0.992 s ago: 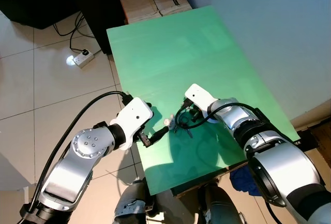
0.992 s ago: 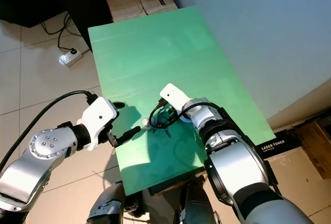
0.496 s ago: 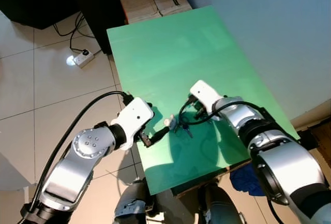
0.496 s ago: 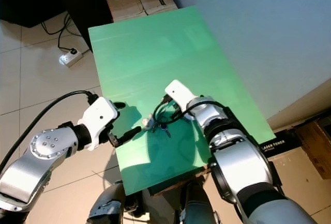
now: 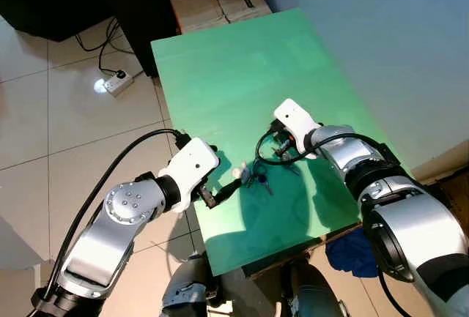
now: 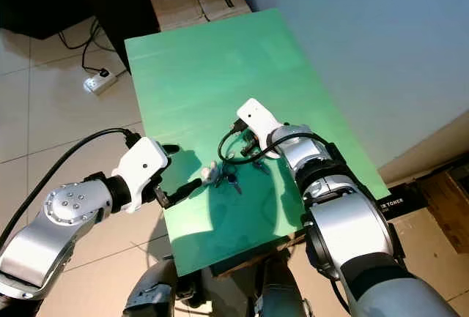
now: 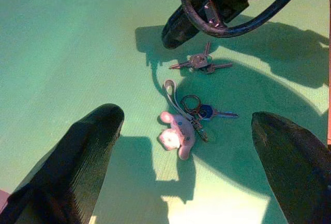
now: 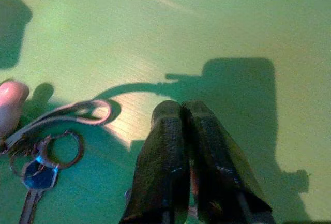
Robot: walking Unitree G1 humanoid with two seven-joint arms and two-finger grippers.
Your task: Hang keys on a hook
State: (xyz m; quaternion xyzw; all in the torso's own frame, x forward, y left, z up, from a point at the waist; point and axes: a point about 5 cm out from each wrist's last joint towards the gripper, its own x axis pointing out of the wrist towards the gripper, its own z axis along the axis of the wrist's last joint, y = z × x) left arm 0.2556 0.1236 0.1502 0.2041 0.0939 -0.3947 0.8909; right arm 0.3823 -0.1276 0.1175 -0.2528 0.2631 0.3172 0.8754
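Keys [image 7: 199,114] lie flat on the green table [image 5: 220,75], strung on a ring with a pink plush charm [image 7: 176,133] and a pale strap loop [image 7: 171,93]. A second small bunch of loose keys [image 7: 199,62] lies just beyond them, toward our right gripper [image 7: 178,30].

Seen along our left gripper [image 7: 189,151], the ringed bunch sits straight ahead, almost centred between its two fingers, which are spread wide with nothing between them. The plush charm is the end nearest this gripper, the ring and blue-headed key lie just past it, and the strap trails away toward the right gripper. So the bunch's long axis runs roughly along the left gripper's line of reach, a little aslant.

Our right gripper's fingers [image 8: 178,157] are pressed together, tips low over the table; whether they pinch anything we cannot tell. From this gripper the strap loop [image 8: 77,111] lies just off to one side of the tips and the ring with the blue key [image 8: 39,180] beyond it, so the bunch is beside these fingers, not between them.

We judge the left gripper the better placed: it is spread, aimed at the bunch, and near, while the right would have to part its fingers and shift sideways. We see no hook, so where the keys must go we cannot say.
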